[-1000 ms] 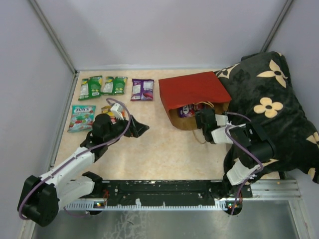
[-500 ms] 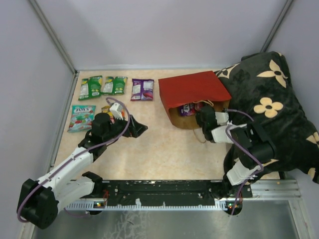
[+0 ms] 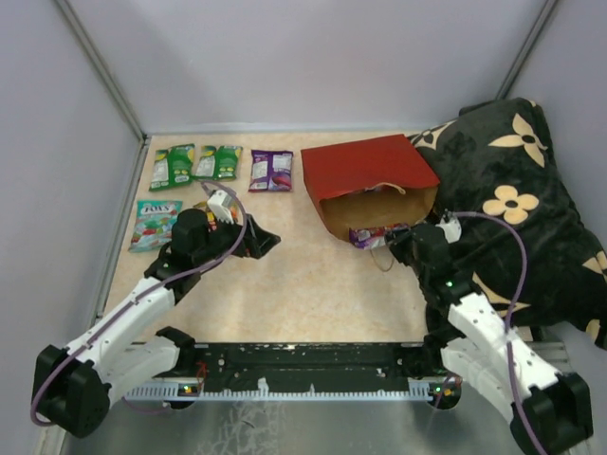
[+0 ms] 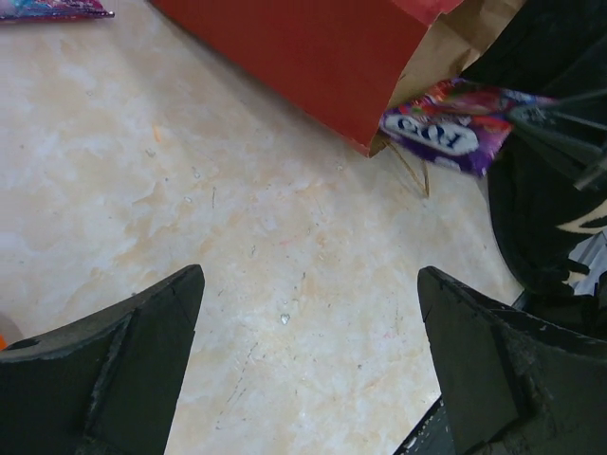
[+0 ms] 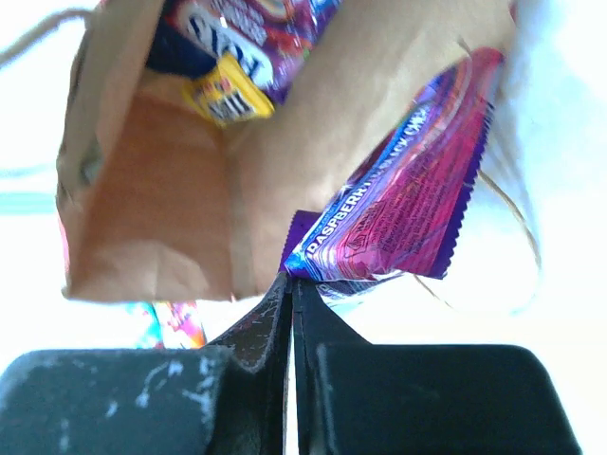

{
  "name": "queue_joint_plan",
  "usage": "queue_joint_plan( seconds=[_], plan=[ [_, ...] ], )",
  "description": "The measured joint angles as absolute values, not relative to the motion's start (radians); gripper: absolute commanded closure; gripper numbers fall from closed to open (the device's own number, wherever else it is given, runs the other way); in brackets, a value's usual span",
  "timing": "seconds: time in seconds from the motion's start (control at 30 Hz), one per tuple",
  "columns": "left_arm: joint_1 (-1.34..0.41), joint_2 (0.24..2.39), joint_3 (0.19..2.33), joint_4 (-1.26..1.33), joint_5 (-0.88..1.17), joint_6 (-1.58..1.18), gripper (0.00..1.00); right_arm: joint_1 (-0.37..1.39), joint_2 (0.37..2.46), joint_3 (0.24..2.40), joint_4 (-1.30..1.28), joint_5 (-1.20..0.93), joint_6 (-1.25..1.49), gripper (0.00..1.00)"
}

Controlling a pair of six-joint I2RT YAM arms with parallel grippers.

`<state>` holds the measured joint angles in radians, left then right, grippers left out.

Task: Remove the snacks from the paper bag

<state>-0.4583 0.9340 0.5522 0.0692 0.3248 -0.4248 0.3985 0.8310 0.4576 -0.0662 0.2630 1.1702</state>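
Observation:
The paper bag (image 3: 365, 171) lies on its side, red outside up, its brown mouth facing the near edge. My right gripper (image 3: 406, 241) is shut on a corner of a purple raspberry snack packet (image 3: 365, 237), which hangs half out of the mouth. In the right wrist view the gripper (image 5: 291, 277) pinches that packet (image 5: 408, 204), and another purple and yellow packet (image 5: 232, 57) lies deeper in the bag (image 5: 161, 199). My left gripper (image 3: 263, 243) is open and empty over bare table left of the bag. Its wrist view shows the bag (image 4: 303, 57) and the purple packet (image 4: 446, 133).
Snacks lie in the far left corner: two green packets (image 3: 172, 166) (image 3: 217, 162), a purple one (image 3: 271, 171), a green-and-white one (image 3: 156, 224) and an orange one (image 3: 203, 208) by the left wrist. A black flowered pillow (image 3: 517, 190) fills the right side, against the bag.
My right arm has drawn back toward the near edge, pulling the purple packet from inside the bag to its mouth. The left arm has barely moved.

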Motion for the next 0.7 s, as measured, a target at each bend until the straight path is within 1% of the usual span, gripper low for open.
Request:
queue_joint_plan(
  seconds=[0.07,0.17,0.27,0.37,0.47,0.53,0.6,0.7],
  plan=[
    [-0.458,0.943,0.583,0.038,0.319,-0.416,0.0,0.418,0.719,0.456,-0.21,0.244,1.142,1.0],
    [-0.458,0.953,0.643,-0.017,0.298,-0.41,0.0,0.475,0.602,0.454,-0.397,0.222,1.113,1.0],
    [-0.457,0.953,0.7,-0.063,0.278,-0.403,0.0,0.554,0.575,0.455,-0.526,0.196,1.1,1.0],
    [-0.451,0.955,0.779,-0.13,0.258,-0.38,0.0,0.733,0.62,0.46,-0.622,0.213,1.121,1.0],
    [-0.431,0.987,0.898,-0.204,0.236,-0.351,0.0,1.003,0.715,0.493,-0.656,0.311,1.159,1.0],
    [-0.401,1.021,0.975,-0.24,0.237,-0.336,0.0,1.168,0.842,0.561,-0.653,0.381,1.167,1.0],
    [-0.363,1.053,1.032,-0.271,0.25,-0.328,0.0,1.27,0.993,0.661,-0.653,0.432,1.157,1.0],
    [-0.308,1.094,1.1,-0.326,0.28,-0.315,0.0,1.371,1.259,0.873,-0.64,0.506,1.099,1.0]
  ],
)
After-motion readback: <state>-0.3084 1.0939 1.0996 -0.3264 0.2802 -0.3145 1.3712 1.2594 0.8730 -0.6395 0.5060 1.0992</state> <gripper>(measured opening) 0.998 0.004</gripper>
